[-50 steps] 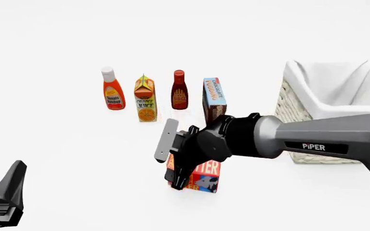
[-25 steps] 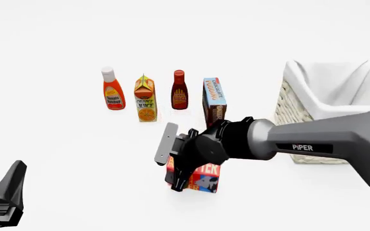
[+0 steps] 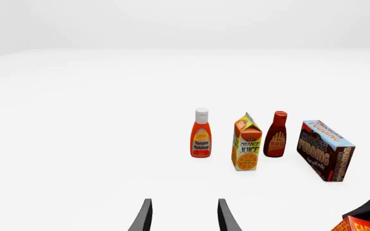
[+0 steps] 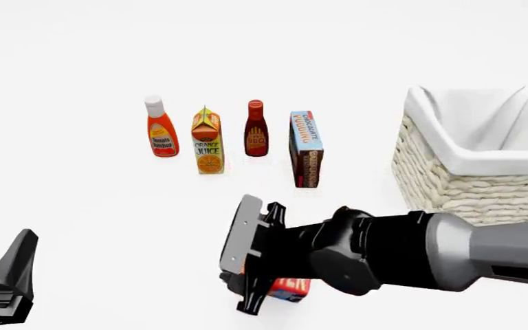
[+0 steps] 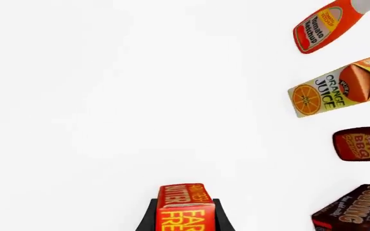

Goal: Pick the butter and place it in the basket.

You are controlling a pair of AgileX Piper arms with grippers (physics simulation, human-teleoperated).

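Observation:
The butter (image 4: 290, 287), a red-orange box with yellow lettering, is held between the fingers of my right gripper (image 4: 253, 294) at the near middle of the table. The right wrist view shows the jaws closed on the butter's (image 5: 186, 206) sides. A corner of it shows in the left wrist view (image 3: 362, 224). The cream wicker basket (image 4: 456, 189) with white lining stands at the right, beyond the right arm. My left gripper (image 4: 7, 275) is open and empty at the near left, its fingers (image 3: 145, 217) apart.
A row stands at the back middle: tomato ketchup bottle (image 4: 160, 127), orange juice carton (image 4: 207, 141), BBQ sauce bottle (image 4: 256, 129) and chocolate pudding box (image 4: 305, 148). They lie between the left arm's side and the basket.
My right arm has drawn back toward the camera with the butter in its grip, uncovering the basket's front wall. The left arm has not moved.

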